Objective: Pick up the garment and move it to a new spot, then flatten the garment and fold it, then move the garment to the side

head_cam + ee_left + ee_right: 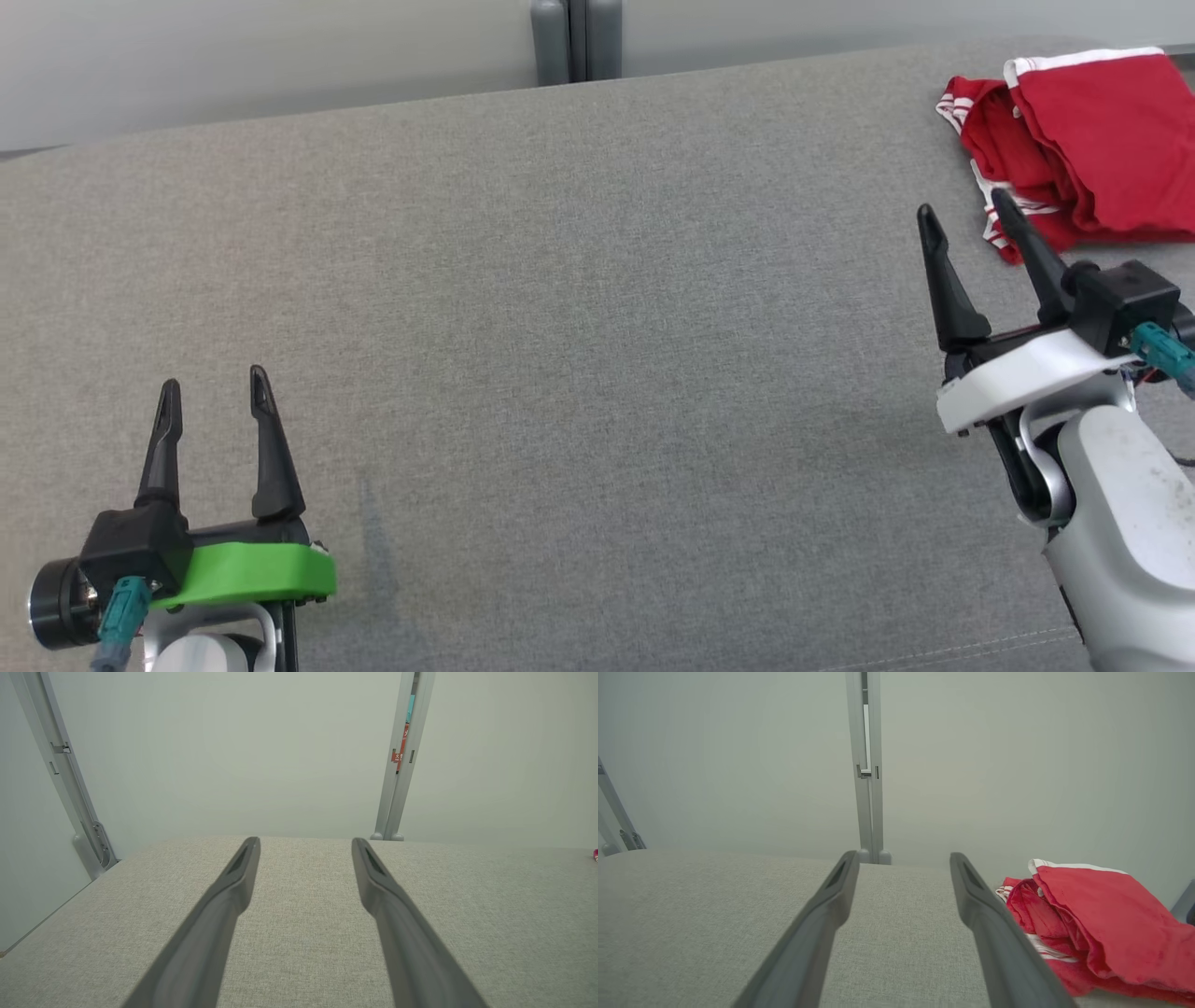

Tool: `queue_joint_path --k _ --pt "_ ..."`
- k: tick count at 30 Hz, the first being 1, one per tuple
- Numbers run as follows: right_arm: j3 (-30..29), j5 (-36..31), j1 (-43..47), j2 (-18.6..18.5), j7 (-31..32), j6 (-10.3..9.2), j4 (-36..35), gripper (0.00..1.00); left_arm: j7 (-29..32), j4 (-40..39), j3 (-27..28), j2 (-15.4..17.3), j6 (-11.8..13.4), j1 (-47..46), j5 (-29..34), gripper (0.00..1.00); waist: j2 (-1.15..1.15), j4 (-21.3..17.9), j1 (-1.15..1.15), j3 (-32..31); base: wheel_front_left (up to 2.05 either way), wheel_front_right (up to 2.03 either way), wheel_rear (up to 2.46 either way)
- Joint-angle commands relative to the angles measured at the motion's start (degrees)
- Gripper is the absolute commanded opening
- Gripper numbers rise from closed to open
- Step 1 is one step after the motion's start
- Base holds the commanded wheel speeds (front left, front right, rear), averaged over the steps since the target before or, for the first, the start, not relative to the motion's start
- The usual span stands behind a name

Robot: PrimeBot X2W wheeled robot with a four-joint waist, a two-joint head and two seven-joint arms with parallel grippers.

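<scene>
Left gripper (215, 378), fingers spread, hovers well apart from the red garment (1102, 140); right gripper (963, 205), also spread, just beside it.

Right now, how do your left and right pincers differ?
Left pincer has a green mount; right pincer has a white one. Left pincer sits near, over bare grey surface; right pincer reaches farther out, beside the red garment. Both are open and empty.

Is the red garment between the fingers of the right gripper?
No, the right gripper is open with grey surface between its fingers, and the red garment lies to their right in the right wrist view.
</scene>
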Motion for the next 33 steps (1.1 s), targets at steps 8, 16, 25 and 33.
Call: queue_joint_path --k 8,16,25,33 --pt "-4.26 -2.85 8.92 2.78 -0.14 -0.09 -4.35 1.00 -0.15 3.31 0.22 -0.58 -1.49 0.24 -0.09 1.00 0.00 1.42 0.00 -2.59 0.00 0.00 0.00" --pt "-6.58 -4.84 15.29 6.37 -0.14 -0.08 -7.57 1.00 -0.15 5.32 0.73 -0.85 -2.48 0.01 0.44 1.00 0.00 2.08 0.00 -4.67 0.00 0.00 0.00" --pt "-9.02 -5.82 19.27 9.21 -0.14 -0.08 -10.24 1.00 -0.16 6.27 1.55 -1.24 -2.50 1.26 0.62 1.00 0.00 2.15 0.00 -6.40 0.00 0.00 0.00" --pt "-10.79 -6.53 20.98 10.38 1.20 -0.09 -11.59 1.00 -0.16 7.45 1.12 -0.76 -2.89 0.63 1.27 1.00 0.00 2.95 0.00 -6.49 0.00 0.00 0.00"
